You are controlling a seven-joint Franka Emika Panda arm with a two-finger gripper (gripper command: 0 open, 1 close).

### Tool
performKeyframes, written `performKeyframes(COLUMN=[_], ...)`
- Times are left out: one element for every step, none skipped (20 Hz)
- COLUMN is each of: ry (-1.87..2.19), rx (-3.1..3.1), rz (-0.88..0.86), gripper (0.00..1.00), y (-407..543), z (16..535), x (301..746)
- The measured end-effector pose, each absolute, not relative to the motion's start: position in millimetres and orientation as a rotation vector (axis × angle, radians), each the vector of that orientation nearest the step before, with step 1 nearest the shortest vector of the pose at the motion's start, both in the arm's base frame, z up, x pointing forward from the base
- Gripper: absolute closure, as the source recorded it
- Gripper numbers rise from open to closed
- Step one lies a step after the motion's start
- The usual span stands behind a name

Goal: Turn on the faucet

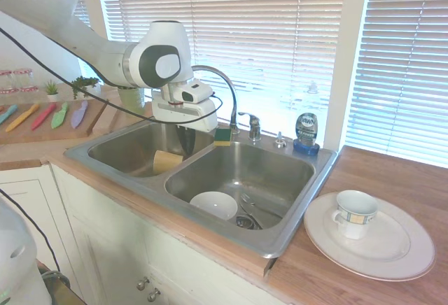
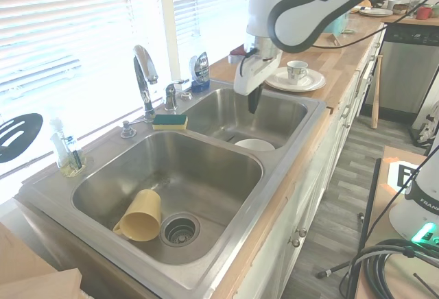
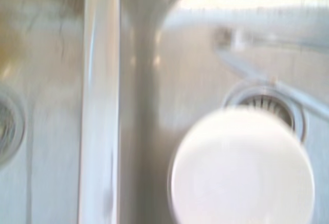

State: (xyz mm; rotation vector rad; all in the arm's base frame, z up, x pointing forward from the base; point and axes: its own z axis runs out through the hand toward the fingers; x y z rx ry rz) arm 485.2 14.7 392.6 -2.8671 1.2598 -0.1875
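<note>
The faucet (image 1: 222,84) is a chrome gooseneck spout at the back of the double sink, with its small lever handle (image 1: 253,124) on a short post just right of it. The second exterior view shows the spout (image 2: 143,73) and the handle (image 2: 171,93) too. My gripper (image 1: 185,142) hangs above the divider between the two basins, in front of and left of the spout, pointing down. It is closed and holds nothing. In the second exterior view the gripper (image 2: 254,101) hovers over the far basin, clear of the handle.
A green-yellow sponge (image 1: 223,135) lies by the spout base, with a soap bottle (image 1: 306,133) and a sprayer cap (image 1: 279,139) on the ledge. A white bowl (image 3: 241,167) and a utensil sit in one basin, a yellow cup (image 2: 140,215) in the other. A plate with a mug (image 1: 355,213) rests on the counter.
</note>
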Motion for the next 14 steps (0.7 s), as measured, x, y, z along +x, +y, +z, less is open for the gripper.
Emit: performKeyframes(ry=[1.267, 1.272, 1.282, 1.289, 1.295, 1.298, 1.300, 1.301, 1.302, 1.305, 1.309, 1.313, 1.316, 1.319], rx=[-2.869, -2.871, -2.871, -2.872, -2.872, -2.872, -2.869, -2.867, -2.865, -2.865, -2.865, -2.865, -2.862, -2.860], rz=[-0.192, -0.198, -0.207, -0.219, -0.230, -0.238, -0.243, -0.249, -0.256, -0.258, -0.263, -0.266, -0.273, -0.276], gripper=[1.00, 1.00, 1.00, 1.00, 1.00, 1.00, 1.00, 1.00, 1.00, 1.00, 1.00, 1.00, 1.00, 1.00], y=[14, 14, 14, 13, 13, 12, 13, 13, 13, 13, 12, 12, 11, 11], z=[390, 388, 386, 384, 383, 383, 384, 384, 384, 384, 383, 383, 383, 383], x=[500, 516, 531, 546, 562, 576, 589, 602, 614, 624, 634, 643, 651, 658])
